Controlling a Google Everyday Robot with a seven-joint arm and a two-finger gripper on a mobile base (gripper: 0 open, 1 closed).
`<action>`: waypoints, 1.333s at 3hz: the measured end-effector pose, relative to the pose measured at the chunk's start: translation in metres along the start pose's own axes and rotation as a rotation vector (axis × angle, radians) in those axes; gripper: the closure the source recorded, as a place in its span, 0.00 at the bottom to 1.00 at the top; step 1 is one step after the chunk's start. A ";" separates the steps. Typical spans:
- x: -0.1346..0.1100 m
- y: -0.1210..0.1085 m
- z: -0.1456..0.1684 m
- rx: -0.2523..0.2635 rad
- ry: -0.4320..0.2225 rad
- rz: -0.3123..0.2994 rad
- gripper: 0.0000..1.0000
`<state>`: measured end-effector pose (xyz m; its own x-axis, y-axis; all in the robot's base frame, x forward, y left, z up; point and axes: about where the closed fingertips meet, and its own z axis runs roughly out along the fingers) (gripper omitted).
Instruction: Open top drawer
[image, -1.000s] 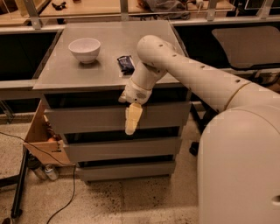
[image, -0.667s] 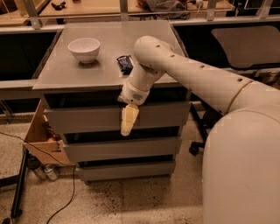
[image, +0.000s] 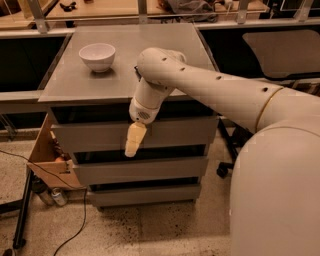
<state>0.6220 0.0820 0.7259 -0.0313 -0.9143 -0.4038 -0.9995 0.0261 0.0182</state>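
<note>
Hand (image: 135, 142) hangs pointing down before the top drawer (image: 90, 136) front, left of centre, just under the counter (image: 150, 65) top. How far open: cannot tell. White bowl (image: 97, 56) sits far-left on the counter.

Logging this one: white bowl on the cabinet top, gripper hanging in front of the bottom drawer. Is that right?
Not quite. The camera view shows the gripper hanging in front of the top drawer, not the bottom one. The white bowl is on the cabinet top, as you say.
</note>
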 end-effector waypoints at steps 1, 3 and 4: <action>-0.002 -0.009 0.008 0.060 -0.009 0.063 0.00; -0.002 -0.014 0.019 0.057 0.011 0.071 0.00; 0.003 -0.013 0.037 0.056 0.008 0.080 0.00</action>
<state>0.6344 0.0938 0.6910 -0.1116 -0.9115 -0.3959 -0.9926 0.1218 -0.0007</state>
